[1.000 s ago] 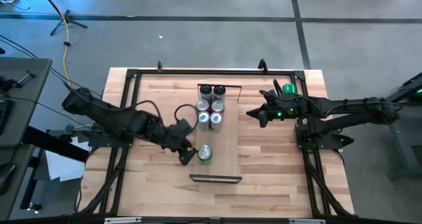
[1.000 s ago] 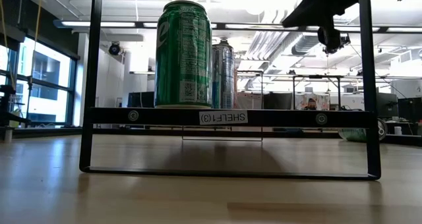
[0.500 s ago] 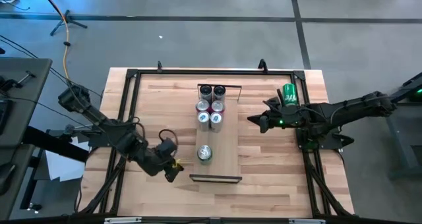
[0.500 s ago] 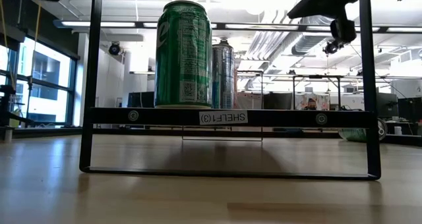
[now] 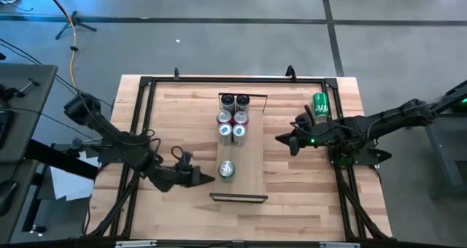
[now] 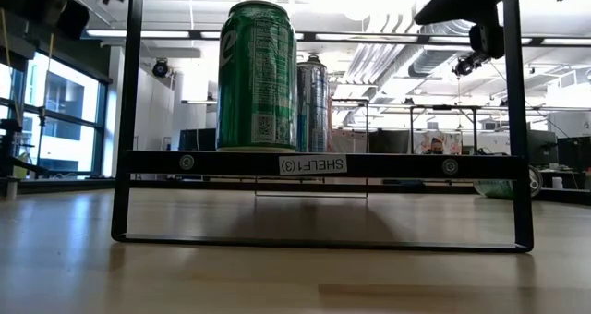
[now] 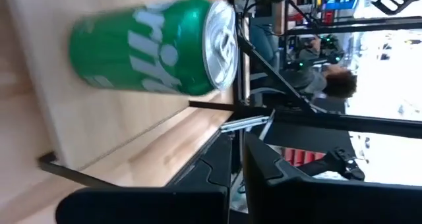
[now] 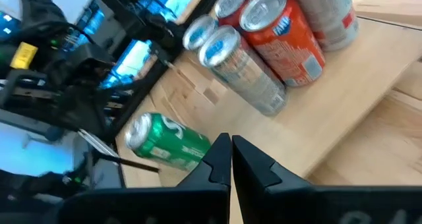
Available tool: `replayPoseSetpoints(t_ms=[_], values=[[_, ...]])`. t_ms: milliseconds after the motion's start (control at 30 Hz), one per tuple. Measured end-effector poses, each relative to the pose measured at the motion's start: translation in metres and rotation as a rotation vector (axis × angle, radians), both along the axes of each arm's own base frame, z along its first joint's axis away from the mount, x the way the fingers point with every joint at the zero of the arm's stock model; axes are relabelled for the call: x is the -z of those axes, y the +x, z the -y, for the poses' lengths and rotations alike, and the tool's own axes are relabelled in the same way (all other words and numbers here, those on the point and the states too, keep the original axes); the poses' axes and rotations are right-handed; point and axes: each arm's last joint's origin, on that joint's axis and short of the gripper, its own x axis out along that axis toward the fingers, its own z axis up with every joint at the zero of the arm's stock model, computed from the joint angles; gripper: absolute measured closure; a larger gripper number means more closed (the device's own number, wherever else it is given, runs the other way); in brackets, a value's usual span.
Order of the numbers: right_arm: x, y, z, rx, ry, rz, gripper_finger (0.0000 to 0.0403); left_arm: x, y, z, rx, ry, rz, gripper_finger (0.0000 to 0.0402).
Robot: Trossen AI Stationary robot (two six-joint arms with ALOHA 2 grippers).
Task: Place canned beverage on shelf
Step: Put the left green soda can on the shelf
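A: One green can [image 5: 227,170] stands upright on the shelf [image 5: 252,164], near the end frame [image 5: 238,198] closest to the camera side. Six more cans [image 5: 233,121] are grouped toward the shelf's far end, well apart from it.

B: Entry for a second green can?

A: Yes. Spare can [image 5: 319,106] lies on its side on the surface [image 5: 292,175] by the right-hand rail, off the shelf. I judge it the next item to be shelved, since it alone remains on the surface.

B: Left tool?

A: Left tool [image 5: 205,178], fingers together, holding nothing. It sits low just beside the shelved can, on that can's left, not touching it.

B: Right tool?

A: Right tool [image 5: 282,138], fingers together and empty. It points toward the shelf from the right, between the shelf and the spare can.

B: Relation governing the next move?

A: Spare can lies behind the right tool, toward the right arm's own base and slightly to the far side. The right arm is much the nearer; the left arm has the whole shelf in its way. The can's long axis is horizontal, so a grip from above would suit. The tool would have to turn back away from the shelf and part its fingers first.

B: Free shelf space?

A: Bare board shows between the lone can and the group.
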Motion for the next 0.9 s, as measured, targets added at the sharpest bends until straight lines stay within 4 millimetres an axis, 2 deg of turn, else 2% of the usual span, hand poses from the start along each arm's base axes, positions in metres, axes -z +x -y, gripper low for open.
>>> replayPoseSetpoints(t_ms=[133, 367, 900], values=[[0.002, -0.001, 0.000, -0.004, -0.007, -0.024, 0.0402, 0.009, 0.008, 0.006, -0.006, -0.021, -0.005, 0.0401], [0.003, -0.002, 0.000, 0.004, -0.015, -0.032, 0.0402, 0.023, 0.018, 0.003, -0.022, 0.009, -0.040, 0.0401], [0.003, -0.002, 0.001, 0.009, -0.009, -0.036, 0.0402, 0.046, 0.043, -0.002, 0.092, 0.008, -0.090, 0.0401]])
